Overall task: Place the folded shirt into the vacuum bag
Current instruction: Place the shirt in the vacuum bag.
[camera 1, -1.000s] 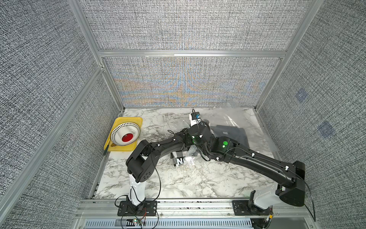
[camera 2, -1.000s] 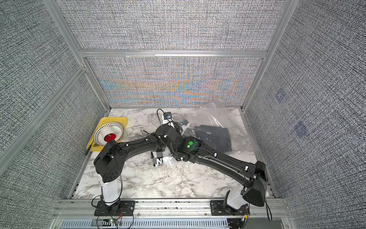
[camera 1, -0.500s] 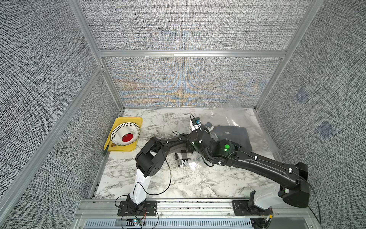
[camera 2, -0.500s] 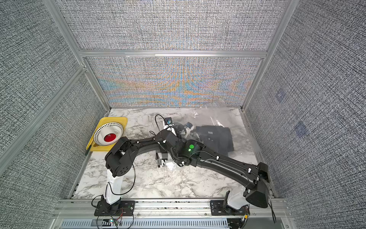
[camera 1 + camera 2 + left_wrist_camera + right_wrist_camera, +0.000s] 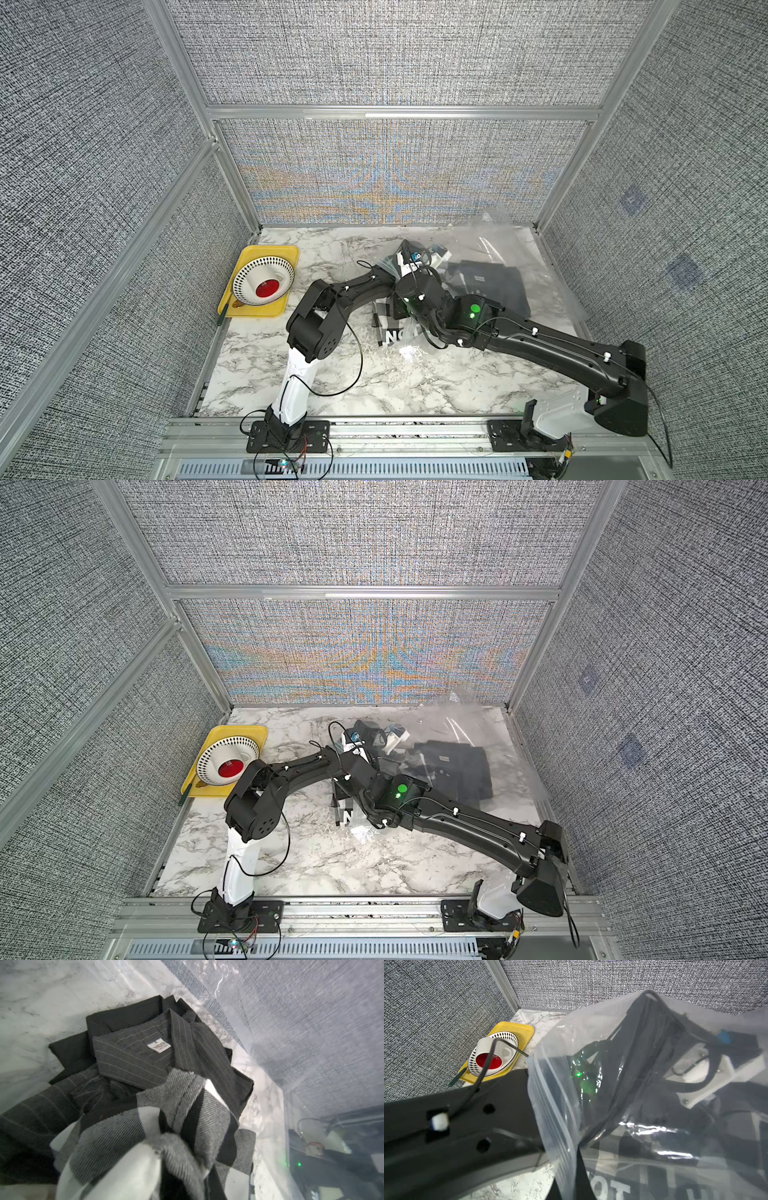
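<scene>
1. Bright, even light fills both top views, and only soft shadows fall on the marble desk.
2. Rainbow moiré bands ripple across the rear wall panel. The frame post splays outward toward the picture's edge.
3. In the left wrist view, the checked shirt nearest the lens is out of focus. The fabric wall is streaked with blur and hazed by plastic.
4. In the right wrist view, white glare and a green glint sit on the vacuum bag.
</scene>
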Robot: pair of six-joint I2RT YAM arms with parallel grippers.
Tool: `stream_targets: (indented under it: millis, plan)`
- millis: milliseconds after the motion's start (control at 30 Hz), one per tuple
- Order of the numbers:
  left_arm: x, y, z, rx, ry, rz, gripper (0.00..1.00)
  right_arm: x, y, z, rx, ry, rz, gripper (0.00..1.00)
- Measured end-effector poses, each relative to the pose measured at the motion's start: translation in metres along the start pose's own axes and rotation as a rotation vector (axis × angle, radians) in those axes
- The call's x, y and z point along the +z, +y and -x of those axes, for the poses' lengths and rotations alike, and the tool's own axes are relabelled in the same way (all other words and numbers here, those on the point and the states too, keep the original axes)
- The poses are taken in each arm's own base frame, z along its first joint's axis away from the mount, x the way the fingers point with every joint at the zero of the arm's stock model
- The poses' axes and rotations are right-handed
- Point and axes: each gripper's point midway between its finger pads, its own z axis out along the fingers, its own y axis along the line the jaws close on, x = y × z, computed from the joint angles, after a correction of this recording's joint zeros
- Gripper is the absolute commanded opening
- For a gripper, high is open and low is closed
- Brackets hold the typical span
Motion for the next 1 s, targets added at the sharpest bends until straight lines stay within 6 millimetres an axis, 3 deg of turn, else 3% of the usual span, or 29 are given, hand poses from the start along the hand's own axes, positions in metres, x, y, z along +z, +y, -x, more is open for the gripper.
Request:
stream_targets:
  millis: [433,700,1000]
  plan:
    - [-0.010,-0.017,0.070,-0.164,-0.137,-0.051,0.00,0.009,0.012,-0.006,0.011,0.014,0.046,0.00]
    - [0.019,0.004,0.053,-0.276,-0.106,-0.039,0.00,0.013,0.014,-0.017,-0.011,0.067,0.048,0.00]
    - [0.055,0.019,0.034,-0.178,-0.007,0.093,0.00,0.014,-0.006,-0.022,-0.043,0.139,-0.064,0.00]
